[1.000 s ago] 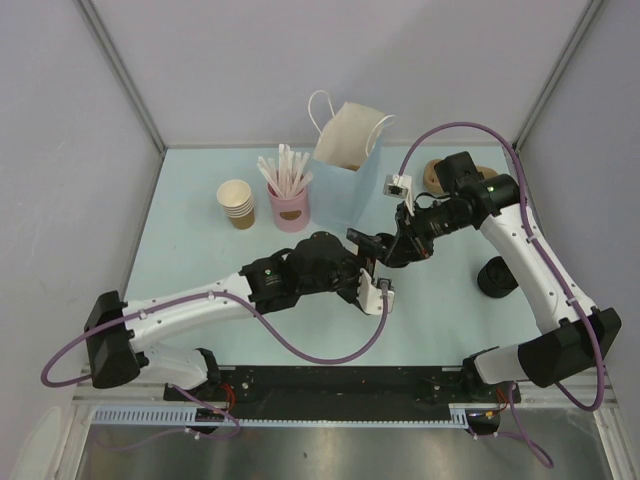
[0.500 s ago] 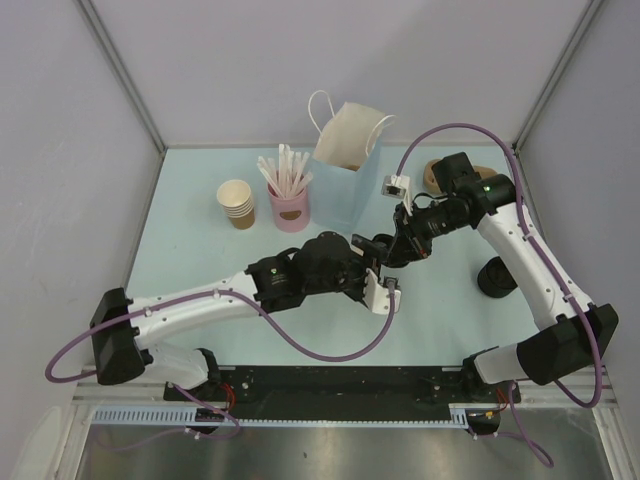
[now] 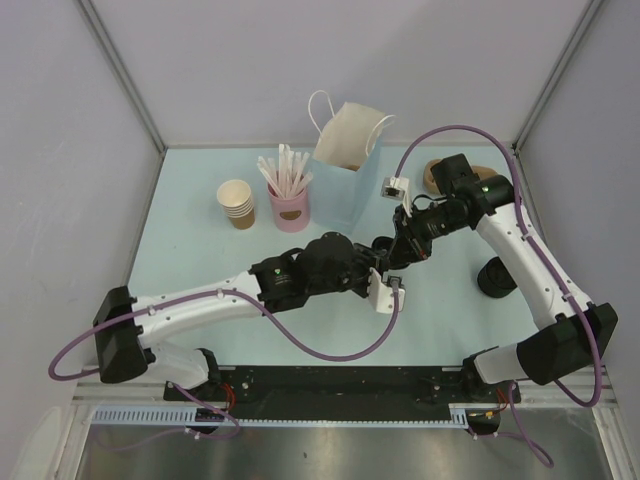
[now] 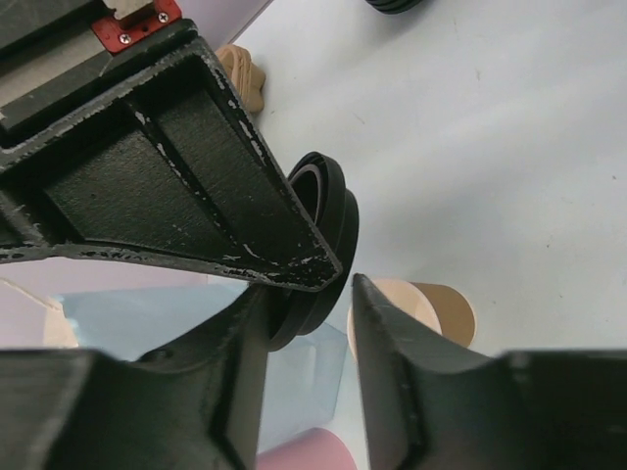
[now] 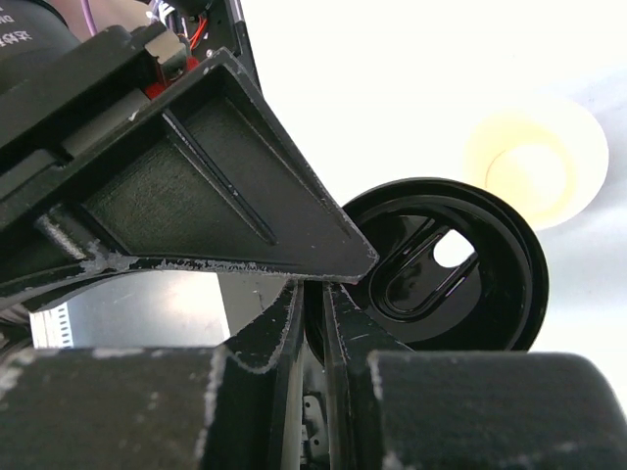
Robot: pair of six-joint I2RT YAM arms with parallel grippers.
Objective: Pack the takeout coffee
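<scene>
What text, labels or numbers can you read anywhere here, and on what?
None readable.
White print on the black housing, top-left corner of the right wrist view: cut off and blurred, unreadable.
No print visible on the paper bag, pink cup, stacked tan cups or black lid.

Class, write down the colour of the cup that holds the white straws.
The cup is pink, seen best in the top external view.
</scene>
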